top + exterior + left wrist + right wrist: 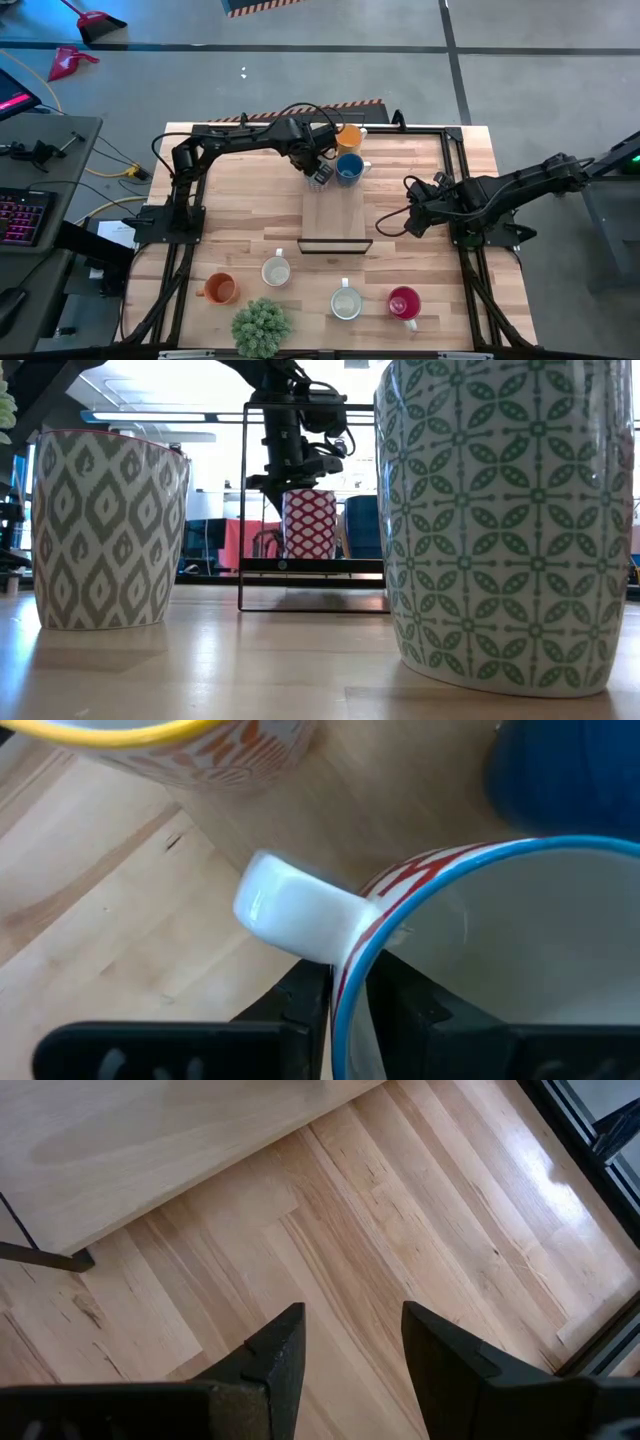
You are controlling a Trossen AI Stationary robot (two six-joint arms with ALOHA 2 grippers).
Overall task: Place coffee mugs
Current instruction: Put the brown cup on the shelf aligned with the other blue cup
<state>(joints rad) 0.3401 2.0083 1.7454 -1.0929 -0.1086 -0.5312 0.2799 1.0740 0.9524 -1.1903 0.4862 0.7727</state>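
I've got the left gripper (345,1005) at the far edge of the raised wooden shelf (335,215), its fingers straddling the rim of a red-patterned, blue-rimmed white ceramic mug (480,950), close against it beside the handle. A blue mug (349,168) and an orange-patterned mug (349,138) stand just beside it. My right gripper (350,1345) hovers parted over bare table (400,1230) near the shelf's right edge.

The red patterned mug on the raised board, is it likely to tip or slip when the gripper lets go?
The red patterned mug looks rigid and glazed, so probably slippery. In the low view it stands upright, so tipping seems unlikely. The left gripper pinches only its thin rim.
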